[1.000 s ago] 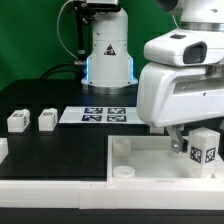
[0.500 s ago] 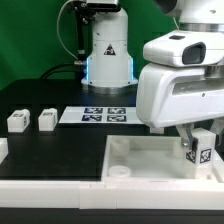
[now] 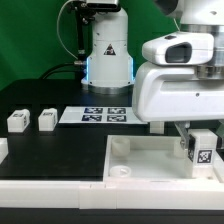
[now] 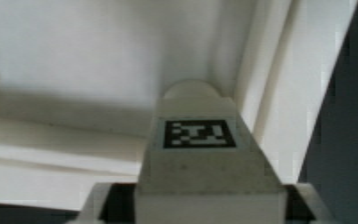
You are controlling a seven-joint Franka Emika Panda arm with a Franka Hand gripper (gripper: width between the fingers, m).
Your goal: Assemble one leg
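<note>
black tabletop [image 3: 60, 150] lies near the leg [image 3: 203, 148], a light, stiff, smooth-sided plastic peg best pinched on its flat flanks, clamped in the gripper [image 3: 200, 140] over the white square piece [image 3: 150, 165], spare pegs [image 3: 32, 120] toward nine o'clock.

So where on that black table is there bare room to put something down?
Bare black table lies in front of the two loose legs and the marker board, up to the large white piece. It is crowded on the exterior view's right, where the gripper holds a leg.
</note>
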